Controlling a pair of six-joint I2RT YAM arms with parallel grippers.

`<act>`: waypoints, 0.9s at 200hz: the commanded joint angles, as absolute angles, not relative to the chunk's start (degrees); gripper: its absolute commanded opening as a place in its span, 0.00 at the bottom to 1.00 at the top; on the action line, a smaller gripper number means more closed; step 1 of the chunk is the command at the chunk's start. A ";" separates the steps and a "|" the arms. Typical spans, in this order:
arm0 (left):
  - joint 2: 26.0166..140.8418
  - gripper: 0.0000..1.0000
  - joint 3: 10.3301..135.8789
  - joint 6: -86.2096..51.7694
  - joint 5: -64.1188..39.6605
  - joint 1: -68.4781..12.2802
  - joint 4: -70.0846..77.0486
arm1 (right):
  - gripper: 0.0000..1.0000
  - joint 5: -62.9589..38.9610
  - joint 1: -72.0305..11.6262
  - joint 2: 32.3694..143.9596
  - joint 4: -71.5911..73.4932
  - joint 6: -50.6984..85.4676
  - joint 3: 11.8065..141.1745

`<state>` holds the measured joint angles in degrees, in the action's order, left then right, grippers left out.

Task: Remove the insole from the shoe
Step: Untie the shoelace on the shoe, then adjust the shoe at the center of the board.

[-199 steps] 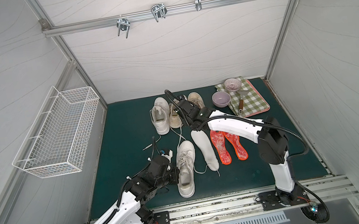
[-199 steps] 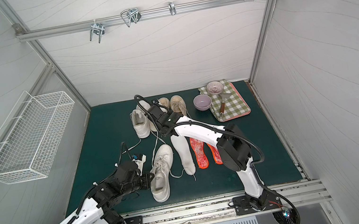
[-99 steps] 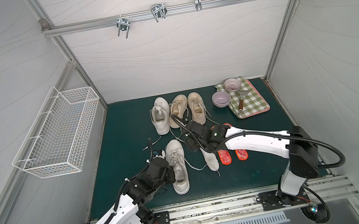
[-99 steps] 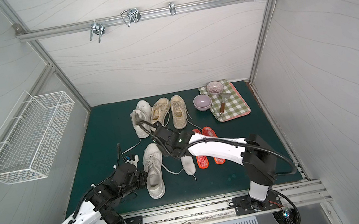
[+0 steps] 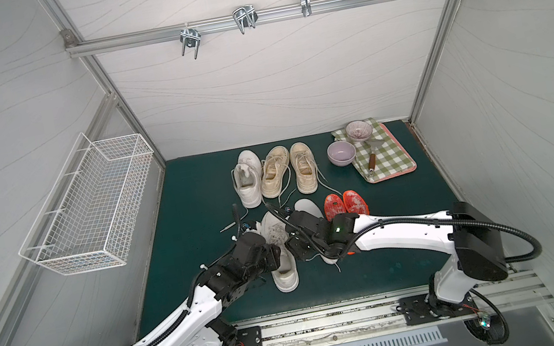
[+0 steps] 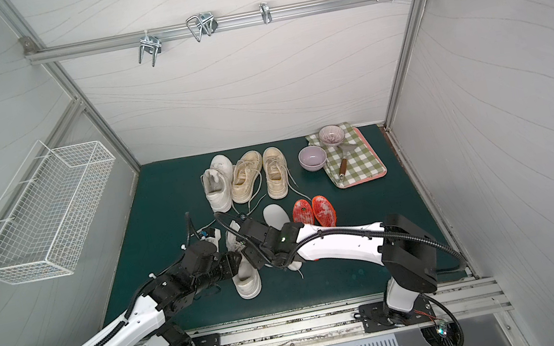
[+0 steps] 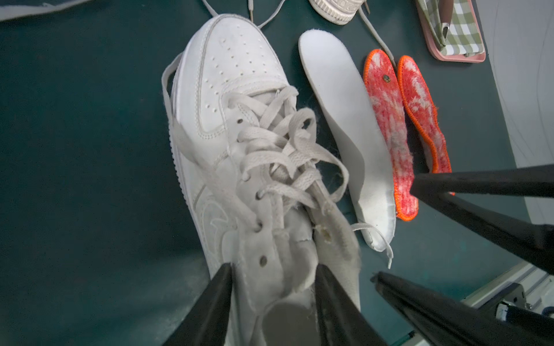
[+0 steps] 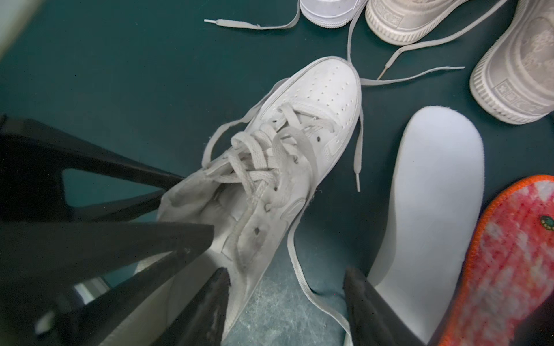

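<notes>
Dark green desk (image 5: 195, 196) is carrying everything, and the white leather lace-up sneaker (image 5: 284, 272) is sitting near the front, toe pointing at the back wall. Left claw (image 7: 274, 267) is straddling the sneaker's collar with its jaws partly spread, one finger outside and one over the opening. Right claw (image 8: 287, 271) is hanging just beside the sneaker, jaws apart and gripping nothing. White foam insole (image 7: 344, 119) is lying flat between the sneaker and two fuzzy orange-red insoles (image 7: 386, 113).
</notes>
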<state>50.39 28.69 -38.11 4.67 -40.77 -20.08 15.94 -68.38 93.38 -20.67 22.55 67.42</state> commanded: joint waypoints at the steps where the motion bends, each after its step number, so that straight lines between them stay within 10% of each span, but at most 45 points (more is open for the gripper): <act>1: 51.16 0.50 32.56 -35.82 6.46 -40.43 -19.64 | 0.61 14.03 -68.56 94.44 -18.70 23.19 68.45; 180: 51.29 0.16 30.20 -35.68 8.69 -34.64 -23.08 | 0.22 34.24 -68.36 100.76 -31.15 29.61 71.54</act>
